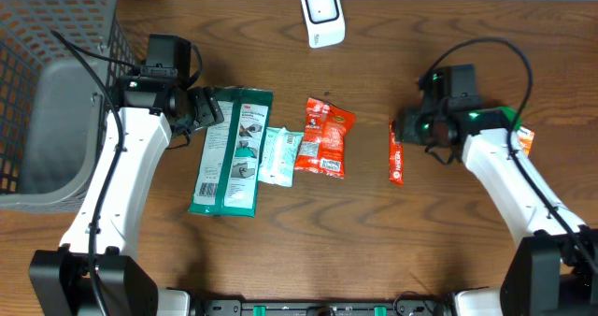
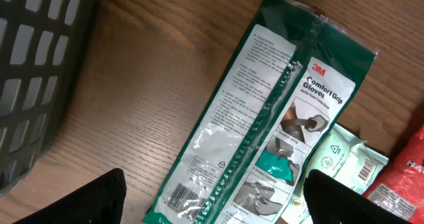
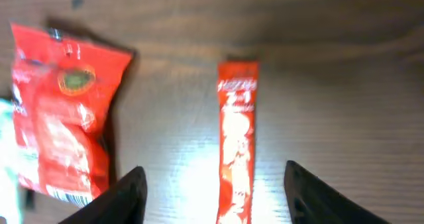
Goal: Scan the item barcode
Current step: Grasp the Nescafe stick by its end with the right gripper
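Wooden table (image 1: 374, 241), red sachet (image 3: 237, 138) flat between parted fingers (image 3: 129, 197) of the right pincer (image 3: 213, 174)

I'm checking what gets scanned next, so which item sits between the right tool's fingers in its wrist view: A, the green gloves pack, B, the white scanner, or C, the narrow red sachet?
C: the narrow red sachet lies on the table, framed by the right tool's spread fingers.

Table (image 1: 448, 241): wood, visible grain, low sheen.
Glove pack (image 2: 265, 118): glossy plastic film, wrinkled, glare spots.
Pouch (image 3: 59, 118): shiny red film, creased.
Sachet (image 3: 237, 144): glossy red film.
Basket (image 1: 47, 35): grey matt plastic lattice.
Scanner (image 1: 322, 15): smooth white plastic.
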Action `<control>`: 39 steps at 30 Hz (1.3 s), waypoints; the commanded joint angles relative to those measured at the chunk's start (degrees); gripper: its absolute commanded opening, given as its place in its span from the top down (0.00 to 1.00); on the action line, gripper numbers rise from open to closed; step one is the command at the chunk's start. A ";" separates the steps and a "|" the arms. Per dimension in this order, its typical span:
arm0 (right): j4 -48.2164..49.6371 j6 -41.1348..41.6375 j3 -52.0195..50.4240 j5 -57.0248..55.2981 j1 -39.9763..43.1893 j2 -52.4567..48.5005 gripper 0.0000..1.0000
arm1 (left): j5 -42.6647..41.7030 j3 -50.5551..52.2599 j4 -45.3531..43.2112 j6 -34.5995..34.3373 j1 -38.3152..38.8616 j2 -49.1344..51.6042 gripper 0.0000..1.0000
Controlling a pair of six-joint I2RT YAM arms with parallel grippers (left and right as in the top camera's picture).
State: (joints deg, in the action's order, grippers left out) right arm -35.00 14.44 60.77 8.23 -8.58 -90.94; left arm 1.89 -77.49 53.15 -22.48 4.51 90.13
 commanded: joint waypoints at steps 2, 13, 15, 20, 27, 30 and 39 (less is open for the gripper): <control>0.11 1.77 -3.02 -2.80 -3.63 -1.51 0.37 | 0.72 -0.96 0.17 0.33 -0.22 -0.24 0.14; 1.18 5.51 -5.84 -15.89 -10.01 -6.32 0.62 | 0.72 -0.94 0.17 0.31 -0.22 -0.24 0.14; 1.20 5.53 -5.84 -15.96 -10.01 -7.08 0.61 | 0.72 -0.94 0.17 0.31 -0.22 -0.24 0.14; 1.33 6.34 -5.84 -17.18 -9.84 -8.92 0.60 | 0.72 -0.94 0.17 0.31 -0.22 -0.24 0.14; 1.42 6.36 -5.88 -17.14 -9.84 -11.02 0.63 | 0.72 -0.94 0.17 0.31 -0.22 -0.24 0.14; 1.40 6.36 -5.95 -16.72 -9.86 -11.43 0.75 | 0.72 -0.94 0.17 0.31 -0.22 -0.24 0.14; 0.98 6.34 -5.97 -15.41 -9.86 -11.41 0.75 | 0.74 -0.94 0.17 0.31 -0.22 -0.24 0.14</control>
State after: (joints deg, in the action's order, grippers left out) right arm -33.63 20.45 55.31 -7.42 -18.02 -101.25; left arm 1.89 -77.49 53.15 -22.48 4.51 90.13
